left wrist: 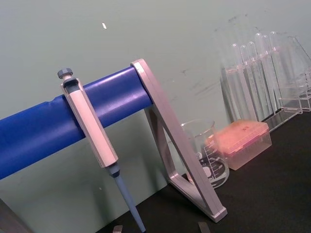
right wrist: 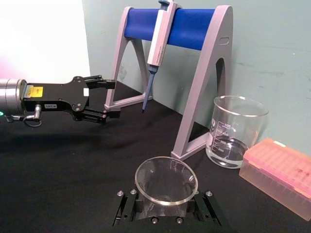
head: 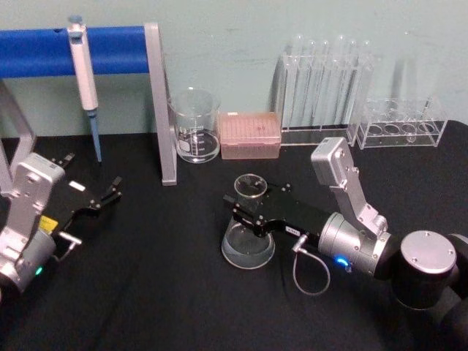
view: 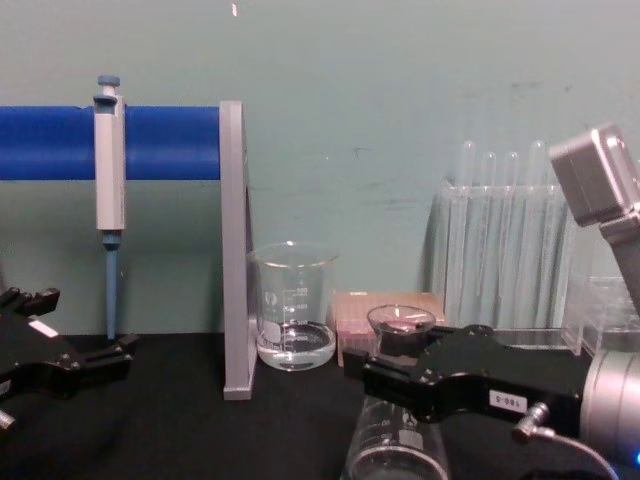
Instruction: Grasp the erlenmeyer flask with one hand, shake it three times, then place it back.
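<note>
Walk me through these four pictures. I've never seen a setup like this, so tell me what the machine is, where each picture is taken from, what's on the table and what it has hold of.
This is a two-armed robot at a black table. One picture looks down from its head, one looks across from its chest, and one comes from a camera on each wrist.

The right gripper has its jaws around the neck of the erlenmeyer flask, a cone-shaped glass flask whose base looks to rest on the table. The left gripper sits open and idle at the left.

Behind stand a beaker with a little clear liquid, a pink tip box, a rack of test tubes, a lower clear rack, and a pipette hung on a blue-barred stand.
</note>
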